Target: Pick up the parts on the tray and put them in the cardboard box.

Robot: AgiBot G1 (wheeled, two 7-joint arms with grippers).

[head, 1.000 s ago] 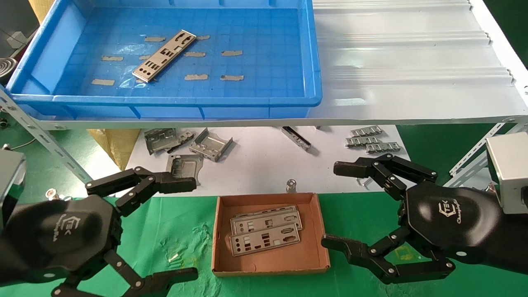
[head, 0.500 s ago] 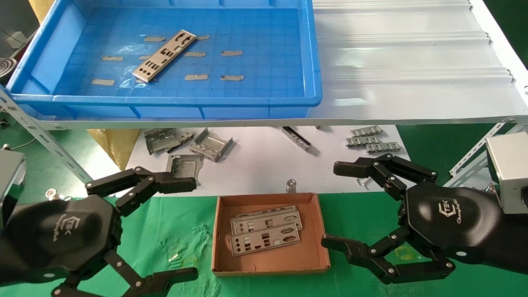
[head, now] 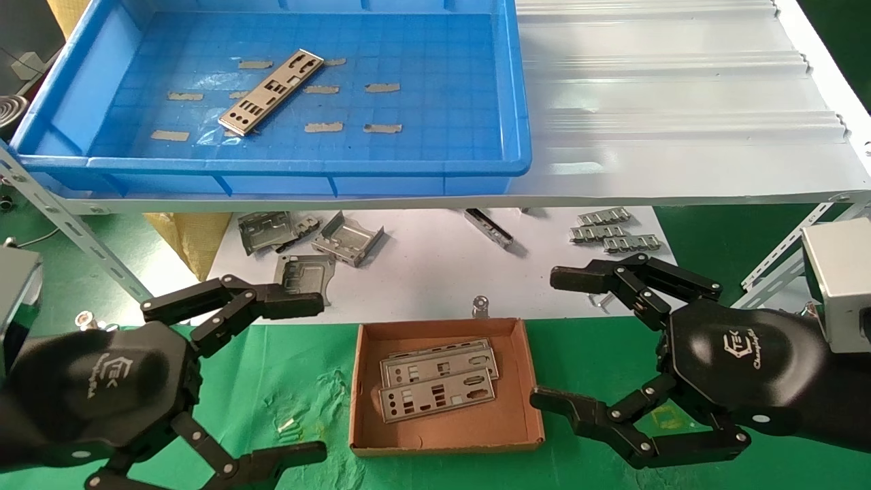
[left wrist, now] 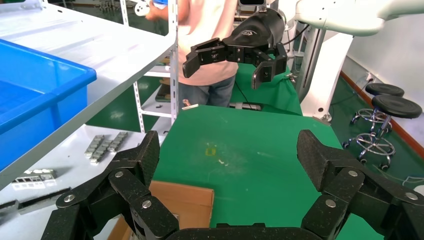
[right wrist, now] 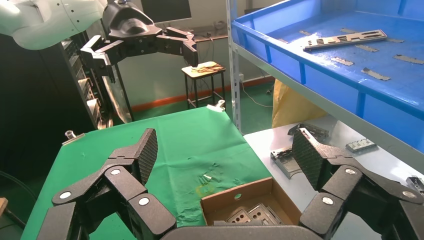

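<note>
One punched silver plate (head: 271,91) lies diagonally on the floor of the blue tray (head: 422,167) in the upper left of the head view, among scraps of grey tape (head: 323,126). The tray sits on a white shelf (head: 680,102) that fills the upper right. Below it, at lower centre, the cardboard box (head: 446,439) rests on a green cloth (head: 306,367) and holds three overlapping plates (head: 435,381). The left gripper (head: 309,378) hangs at lower left, just beside the box, its fingers spread wide and holding nothing. The right gripper (head: 544,337) hangs at lower right on the box's other side, equally wide apart and empty. Between shelf and box, a white sheet (head: 435,272) carries bent grey brackets (head: 347,239) at left and small ridged clips (head: 616,235) at right.
</note>
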